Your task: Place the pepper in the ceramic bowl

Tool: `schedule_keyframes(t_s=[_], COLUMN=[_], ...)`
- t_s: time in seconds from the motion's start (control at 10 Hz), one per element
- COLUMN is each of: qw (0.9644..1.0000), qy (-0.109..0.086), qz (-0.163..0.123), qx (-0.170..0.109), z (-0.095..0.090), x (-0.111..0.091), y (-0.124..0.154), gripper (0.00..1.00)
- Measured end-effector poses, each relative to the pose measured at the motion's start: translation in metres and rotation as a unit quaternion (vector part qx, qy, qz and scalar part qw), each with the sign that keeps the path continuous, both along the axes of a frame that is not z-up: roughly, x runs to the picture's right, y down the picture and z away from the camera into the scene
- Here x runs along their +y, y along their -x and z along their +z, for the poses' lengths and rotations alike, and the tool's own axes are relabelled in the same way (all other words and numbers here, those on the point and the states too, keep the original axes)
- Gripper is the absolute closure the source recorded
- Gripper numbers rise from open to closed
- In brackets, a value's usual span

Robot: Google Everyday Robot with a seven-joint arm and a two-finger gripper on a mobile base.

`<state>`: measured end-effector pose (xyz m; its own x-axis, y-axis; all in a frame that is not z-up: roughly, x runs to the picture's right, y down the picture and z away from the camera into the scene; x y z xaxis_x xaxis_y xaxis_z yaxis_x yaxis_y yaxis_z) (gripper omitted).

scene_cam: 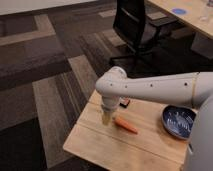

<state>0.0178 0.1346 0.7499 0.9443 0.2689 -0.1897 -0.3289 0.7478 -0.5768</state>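
Light wooden slatted table, near. White-armed gripper pointing down over table's left part, just left of slender orange-red pepper lying flat; gripper empty, whether open or closed cannot be told. Glossy dark blue ceramic bowl, right, well apart from pepper. Black office chair, far.

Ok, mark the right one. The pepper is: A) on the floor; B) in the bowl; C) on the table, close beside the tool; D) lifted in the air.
C: the pepper lies flat on the table, the tool hangs low right beside it, and the bowl sits apart with no pepper in it.
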Motion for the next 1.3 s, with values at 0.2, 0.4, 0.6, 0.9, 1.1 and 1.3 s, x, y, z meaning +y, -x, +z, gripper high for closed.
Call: schedule_keyframes(t_s=[0.2, 0.4, 0.6, 0.9, 1.1, 1.3], qw=[0.9999, 0.9994, 0.9985, 0.9974, 0.9967, 0.9961], qy=[0.000, 0.002, 0.008, 0.016, 0.017, 0.012], qz=[-0.009, -0.019, -0.032, -0.051, -0.061, -0.071], qx=[-0.013, -0.029, -0.043, -0.049, -0.052, -0.050], z=[0.009, 0.018, 0.027, 0.035, 0.037, 0.037], x=[0.002, 0.004, 0.007, 0.011, 0.012, 0.009], y=[0.001, 0.004, 0.004, -0.002, -0.003, -0.003], gripper=[0.35, 0.35, 0.35, 0.36, 0.54, 0.85])
